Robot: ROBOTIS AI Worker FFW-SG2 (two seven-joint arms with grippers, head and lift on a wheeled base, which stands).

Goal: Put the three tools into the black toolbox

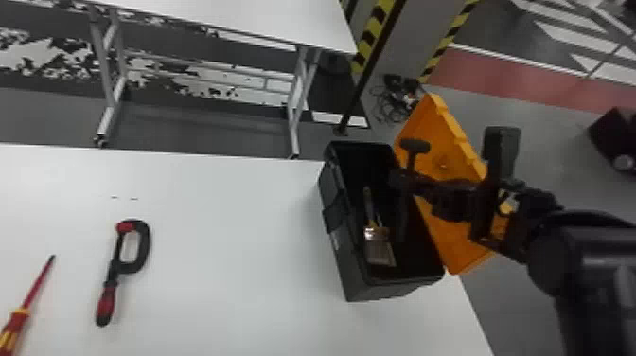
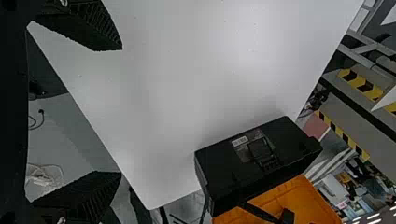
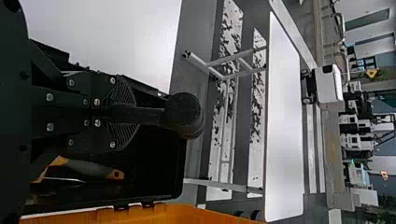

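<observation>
1. Hands, two. Right hand [image 1: 396,180]: fingers pressed together on a dark mallet [image 1: 415,146], poised above the toolbox. Left hand [image 2: 120,111]: fingers spread wide, nothing between them.
2. Mallet, one. Gripped by the right hand, its head on the far side of the fingertips; above the toolbox interior, near the orange lid.
3. Toolbox, black, one. Wall [image 1: 352,279] standing on the counter [image 1: 227,236] near its right edge, under the right hand.
4. Lid, orange, one [image 1: 421,118]. Folded back on the toolbox's right side.
5. Paintbrush, one [image 1: 380,246]. Inside the toolbox, below the right hand and apart from it, bristles toward the robot.
6. Clamp, black and red, one [image 1: 143,246]. Flat on the counter, well to the left of the right hand.
7. Screwdriver, red and yellow, one [image 1: 35,289]. On the counter, left of the clamp, farthest from the right hand; tip pointing away from the robot.
</observation>
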